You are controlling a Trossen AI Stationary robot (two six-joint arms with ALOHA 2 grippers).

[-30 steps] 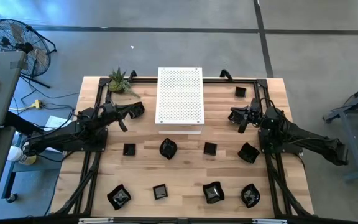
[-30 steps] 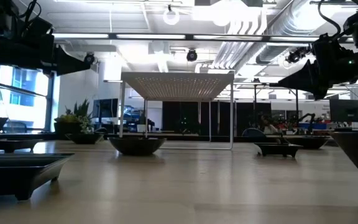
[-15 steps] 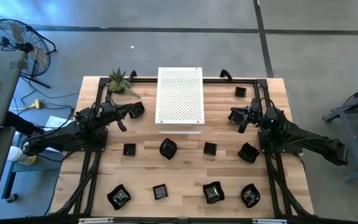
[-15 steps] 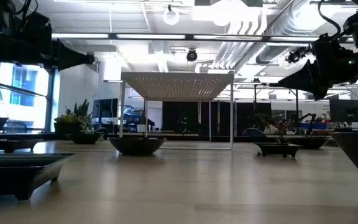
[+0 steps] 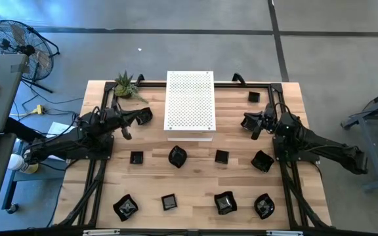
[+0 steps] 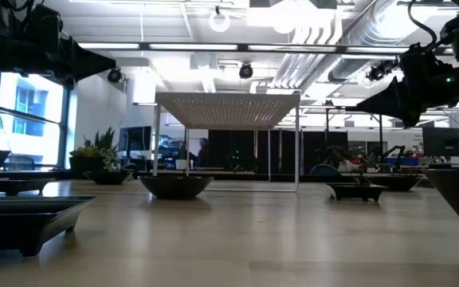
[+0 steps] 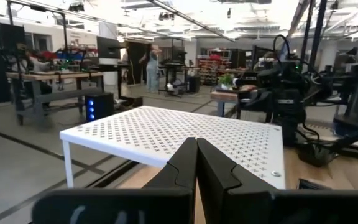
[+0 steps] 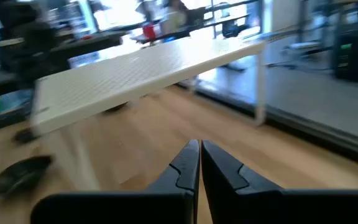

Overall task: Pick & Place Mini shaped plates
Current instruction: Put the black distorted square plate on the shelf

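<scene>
Several small glossy black plates sit flat on the wooden table: one row across the middle (image 5: 177,156), one along the near edge (image 5: 225,202), and a single plate at the far right (image 5: 253,97). The low view shows them as shallow bowls (image 6: 175,185). My left gripper (image 5: 146,116) is shut, hovering above the table left of the white perforated board (image 5: 189,101). My right gripper (image 5: 245,122) is shut too, hovering right of the board. Both point at the board and hold nothing.
The white perforated board (image 6: 228,108) stands on thin legs at the far middle of the table. A small green plant (image 5: 125,84) sits at the far left corner. Black frame rails (image 5: 97,177) run along the table's sides. Bare wood lies between the plate rows.
My left arm has risen a little in the low view, and its gripper has stayed shut. The right arm and the plates have kept still.
</scene>
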